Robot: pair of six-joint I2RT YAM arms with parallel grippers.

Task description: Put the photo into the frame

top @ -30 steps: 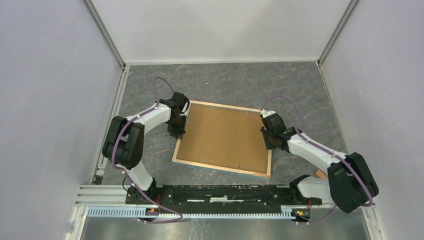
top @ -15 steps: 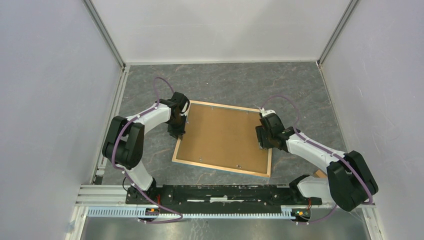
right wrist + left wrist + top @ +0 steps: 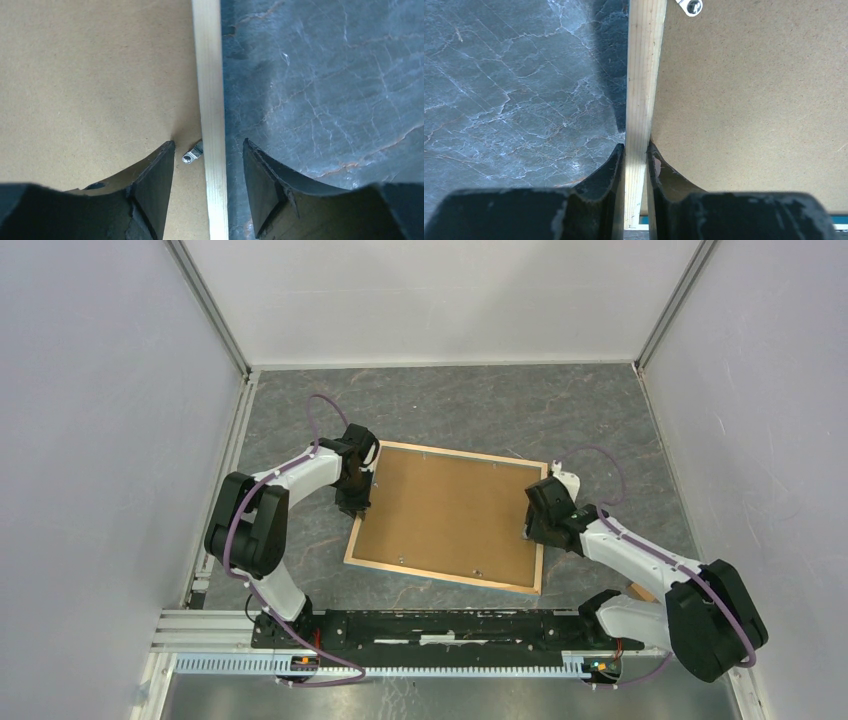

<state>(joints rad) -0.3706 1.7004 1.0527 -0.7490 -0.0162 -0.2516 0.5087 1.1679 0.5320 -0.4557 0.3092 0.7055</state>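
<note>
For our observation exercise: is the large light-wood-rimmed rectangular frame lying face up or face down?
Face down: the frame shows its light wood back rim and the plain brown backing board upward; no pane visible.

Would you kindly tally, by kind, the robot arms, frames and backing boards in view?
robot arms: 2, the left arm and the right arm
frame: 1
backing board: 1
total: 4
</note>
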